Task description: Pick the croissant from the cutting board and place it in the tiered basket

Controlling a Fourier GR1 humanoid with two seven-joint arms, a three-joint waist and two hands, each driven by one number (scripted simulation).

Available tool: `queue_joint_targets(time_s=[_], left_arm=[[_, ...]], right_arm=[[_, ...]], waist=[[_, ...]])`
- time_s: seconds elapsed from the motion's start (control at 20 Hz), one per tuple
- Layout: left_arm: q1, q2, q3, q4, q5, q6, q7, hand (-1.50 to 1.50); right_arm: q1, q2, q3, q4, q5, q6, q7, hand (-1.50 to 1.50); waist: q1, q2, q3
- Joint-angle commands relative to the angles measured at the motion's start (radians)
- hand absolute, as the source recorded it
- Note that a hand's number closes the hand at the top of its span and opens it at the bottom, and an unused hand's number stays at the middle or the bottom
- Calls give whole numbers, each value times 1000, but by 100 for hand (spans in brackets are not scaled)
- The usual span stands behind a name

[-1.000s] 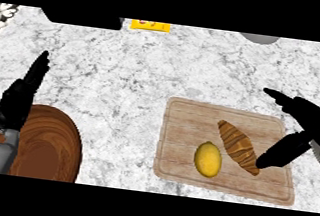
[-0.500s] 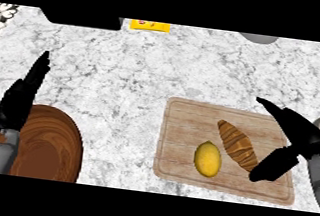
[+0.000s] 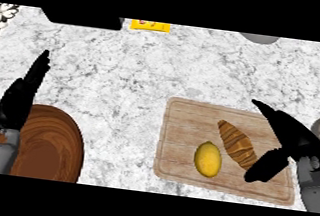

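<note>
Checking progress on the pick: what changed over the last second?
The right hand moved in over the cutting board, closer to the croissant, open and holding nothing. Croissant, lemon, board and resting left hand stayed put.

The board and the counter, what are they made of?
The board looks like pale wood with a matte finish: light tan with grain lines running along it. The counter looks like polished stone, maybe marble: white with grey speckled veins. Looks alone can't confirm either.
</note>
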Motion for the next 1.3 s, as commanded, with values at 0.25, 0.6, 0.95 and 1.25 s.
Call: queue_joint_targets(time_s=[0.25,0.6,0.95,1.25], left_arm=[[-43,-15,35,66,-16,-19,-27,0],[-72,-8,65,59,2,-62,9,0],[-12,-67,20,-37,-59,-30,41,0],[11,-75,44,-43,-70,-38,17,0]], right_arm=[[5,80,-15,101,79,35,8,-150],[54,140,1,50,138,49,28,-150],[5,228,-28,150,173,82,9,-150],[12,253,-75,239,208,102,-72,-150]], waist=[[-2,3,-4],[-5,3,-4],[0,2,-4],[-1,2,-4]])
